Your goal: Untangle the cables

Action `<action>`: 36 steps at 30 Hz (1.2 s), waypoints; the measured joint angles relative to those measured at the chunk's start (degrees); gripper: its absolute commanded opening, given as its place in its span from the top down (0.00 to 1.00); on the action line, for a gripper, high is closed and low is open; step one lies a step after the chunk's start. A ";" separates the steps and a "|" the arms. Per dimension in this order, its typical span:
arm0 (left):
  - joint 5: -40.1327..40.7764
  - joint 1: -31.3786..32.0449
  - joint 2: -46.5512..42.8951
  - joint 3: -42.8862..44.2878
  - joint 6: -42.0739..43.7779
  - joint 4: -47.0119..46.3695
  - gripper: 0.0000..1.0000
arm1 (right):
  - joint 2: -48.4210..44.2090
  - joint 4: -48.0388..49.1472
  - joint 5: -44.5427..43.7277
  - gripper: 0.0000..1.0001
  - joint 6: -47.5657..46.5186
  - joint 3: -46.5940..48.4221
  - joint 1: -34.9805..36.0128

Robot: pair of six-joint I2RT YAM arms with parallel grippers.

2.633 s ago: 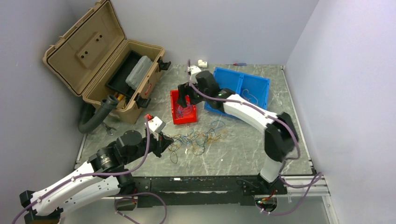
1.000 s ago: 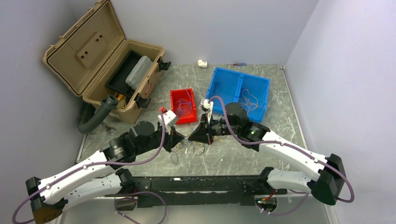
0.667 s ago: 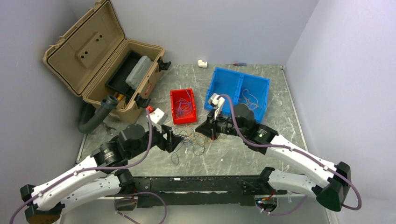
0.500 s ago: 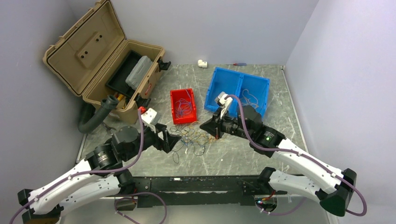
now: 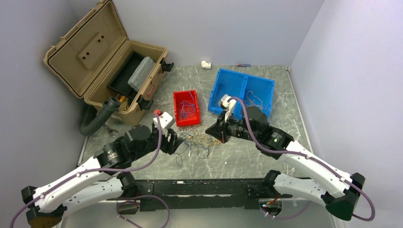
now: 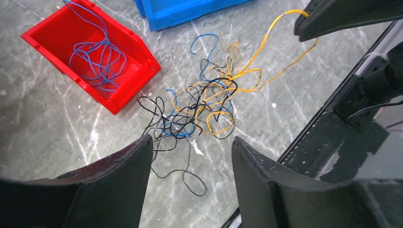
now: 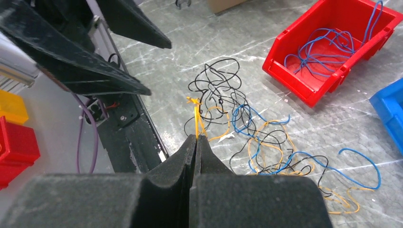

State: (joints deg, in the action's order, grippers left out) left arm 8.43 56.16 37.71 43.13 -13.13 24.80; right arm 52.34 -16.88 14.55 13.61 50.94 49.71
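The cables (image 5: 197,141) lie as a loose tangle of black, blue and yellow-orange wires (image 6: 204,109) on the marble table between the two arms. My right gripper (image 5: 208,130) is shut on the end of a yellow-orange cable (image 7: 196,118), which hangs in a slack curve from its tips (image 7: 196,136) down into the tangle (image 7: 247,123). My left gripper (image 5: 177,142) hovers just left of the tangle. In its wrist view it (image 6: 190,142) stands open above a black loop, holding nothing. Blue cables lie in the red bin (image 6: 133,90).
The red bin (image 5: 175,109) stands just behind the tangle, and a blue two-part bin (image 5: 244,73) with pale wires stands at the back right. An open tan toolbox (image 5: 104,61) and a black hose (image 5: 97,121) fill the back left. A white fitting (image 5: 206,64) lies by the far wall.
The left gripper has let go and opened, drawing slightly back to the left. The right gripper, still shut, has pulled the yellow-orange cable up and to the right, away from the left one.
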 measured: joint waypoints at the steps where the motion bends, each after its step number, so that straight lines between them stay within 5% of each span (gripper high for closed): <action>1: 0.04 0.00 1.05 0.26 0.90 -0.26 0.34 | -0.07 -0.13 0.31 1.00 -0.13 0.28 0.00; 19: -0.44 0.00 16.59 3.52 7.82 -6.49 0.55 | -0.22 -0.76 4.07 1.00 -0.76 1.62 0.00; 21: -0.48 0.00 17.68 3.52 7.98 -7.52 0.68 | -0.22 -0.76 4.07 1.00 -0.74 1.62 0.00; 23: -0.63 0.00 18.80 3.63 7.78 -8.26 0.97 | -0.24 -0.76 4.04 1.00 -0.74 1.62 0.00; 24: -0.66 0.00 19.50 3.74 8.26 -8.55 1.00 | -0.28 -0.76 4.00 1.00 -0.72 1.62 0.00; 31: 4.76 0.00 19.74 4.02 7.58 -8.96 1.00 | -2.19 -2.01 -2.64 1.00 -0.07 1.62 0.07; 36: 12.55 -0.79 12.52 3.56 4.20 -8.04 1.00 | -5.14 -6.67 -20.68 1.00 4.00 1.62 0.17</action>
State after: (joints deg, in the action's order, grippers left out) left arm 20.97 55.37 50.24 46.70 -8.93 16.75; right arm 47.20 -23.55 -6.13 17.61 52.56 49.89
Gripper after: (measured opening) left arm 0.012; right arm 0.009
